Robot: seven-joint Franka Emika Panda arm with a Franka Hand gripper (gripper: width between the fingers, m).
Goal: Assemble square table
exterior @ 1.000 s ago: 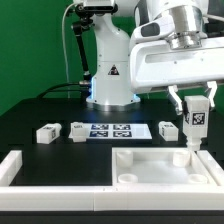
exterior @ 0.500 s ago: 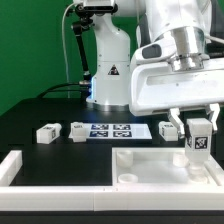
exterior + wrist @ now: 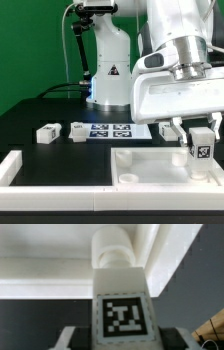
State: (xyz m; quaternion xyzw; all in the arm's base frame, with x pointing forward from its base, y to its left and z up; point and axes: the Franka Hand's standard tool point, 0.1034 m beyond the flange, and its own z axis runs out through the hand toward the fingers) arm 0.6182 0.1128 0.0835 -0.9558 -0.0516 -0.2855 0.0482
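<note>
At the exterior view's left, the white fence bar (image 3: 12,165) lies along the near edge of the dark desk (image 3: 40,110). Behind it, two loose legs (image 3: 46,132) rest side by side on the desk, well apart from the work. Next comes the marker board (image 3: 112,131), flat and carrying nothing. A third loose leg (image 3: 169,129) lies just beyond it, close beside the arm.

The square tabletop (image 3: 150,172) sits low at the exterior view's right, rim upward. Your tool (image 3: 203,135) is clamped on the fourth leg (image 3: 202,150), holding it upright with its tag facing the camera, over the tabletop's near right corner. In the wrist view, the fourth leg (image 3: 122,303) runs from between the fingers (image 3: 72,339) towards the tabletop's raised rim (image 3: 40,277). You cannot tell from either view whether its end has entered the socket.

Watch the alignment. If the leg meets the socket off-centre or tilted, it will likely jam on the rim or bind. Nothing visibly pins the tabletop, so downward or twisting force could slide it. The leg could also slip in the fingers, and the nearby third leg could be knocked.
</note>
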